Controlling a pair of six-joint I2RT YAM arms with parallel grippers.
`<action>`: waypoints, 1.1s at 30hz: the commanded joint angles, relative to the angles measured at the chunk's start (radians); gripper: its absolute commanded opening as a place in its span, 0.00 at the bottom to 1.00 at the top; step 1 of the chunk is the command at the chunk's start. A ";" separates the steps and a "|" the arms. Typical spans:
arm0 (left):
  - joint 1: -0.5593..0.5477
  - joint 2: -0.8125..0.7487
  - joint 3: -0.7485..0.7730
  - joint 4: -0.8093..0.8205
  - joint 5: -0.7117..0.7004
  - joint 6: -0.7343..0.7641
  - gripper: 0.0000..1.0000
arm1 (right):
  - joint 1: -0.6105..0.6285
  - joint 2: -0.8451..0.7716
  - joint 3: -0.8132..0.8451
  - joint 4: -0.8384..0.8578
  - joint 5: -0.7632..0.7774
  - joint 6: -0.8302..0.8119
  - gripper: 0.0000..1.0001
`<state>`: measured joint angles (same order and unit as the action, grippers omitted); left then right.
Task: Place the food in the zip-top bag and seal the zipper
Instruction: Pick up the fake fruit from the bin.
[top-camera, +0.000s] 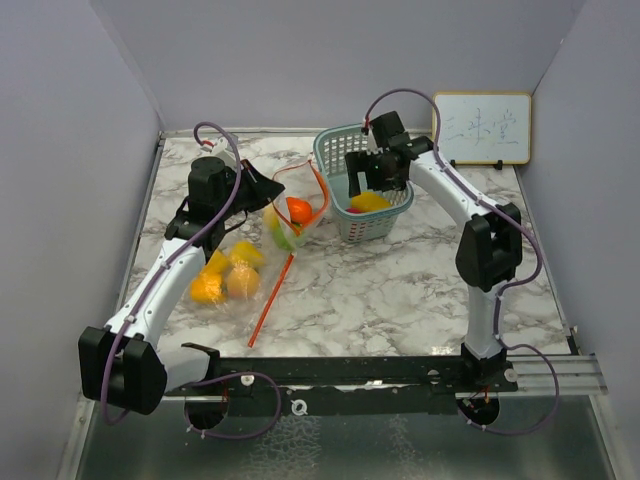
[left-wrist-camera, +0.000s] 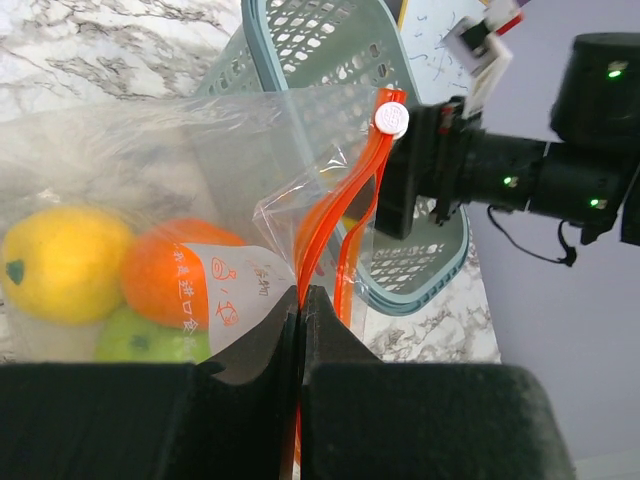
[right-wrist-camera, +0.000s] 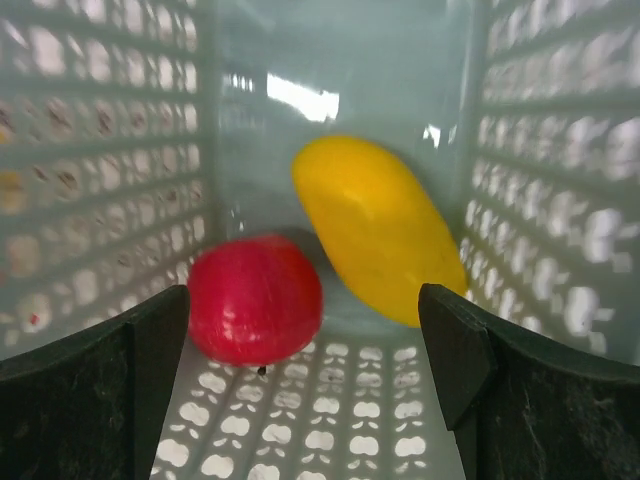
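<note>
On the marble bench (top-camera: 400, 290) the left jaws are pressed together on the zipper edge of the zip-top bag (left-wrist-camera: 200, 150), just beside the basket (top-camera: 385, 228). My right jaws hang spread inside the basket, above a red fruit (right-wrist-camera: 255, 300) and a yellow fruit (right-wrist-camera: 380, 230) lying side by side. I'd centre on the red one, sink low, and close gently so its glossy skin doesn't squirt free. Other food already sits bagged.

Left gripper (left-wrist-camera: 300, 300) at 6 o'clock: jaws pressed together on the orange zipper strip (left-wrist-camera: 335, 200) of the clear bag (left-wrist-camera: 230, 150). Inside, at 8 o'clock: yellow fruit (left-wrist-camera: 65, 262), orange fruit (left-wrist-camera: 160, 275), green fruit (left-wrist-camera: 140, 342). White slider (left-wrist-camera: 391, 119) at 1 o'clock. Blue basket (left-wrist-camera: 320, 40) at 12 o'clock on the marble counter (left-wrist-camera: 100, 50).
</note>
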<state>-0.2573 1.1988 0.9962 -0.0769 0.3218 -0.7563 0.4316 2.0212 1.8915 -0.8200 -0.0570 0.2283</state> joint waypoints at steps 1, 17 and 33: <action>-0.001 0.010 0.020 0.029 0.009 0.013 0.00 | 0.007 0.021 -0.023 -0.076 0.005 -0.067 0.96; 0.001 0.025 0.022 0.013 0.011 0.020 0.00 | 0.029 0.222 -0.018 -0.136 0.203 -0.076 0.86; 0.007 0.024 0.025 0.006 0.009 0.032 0.00 | 0.033 0.013 0.137 -0.012 0.025 -0.063 0.22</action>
<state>-0.2554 1.2251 0.9966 -0.0910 0.3222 -0.7380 0.4591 2.2158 1.9697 -0.9382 0.1066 0.1703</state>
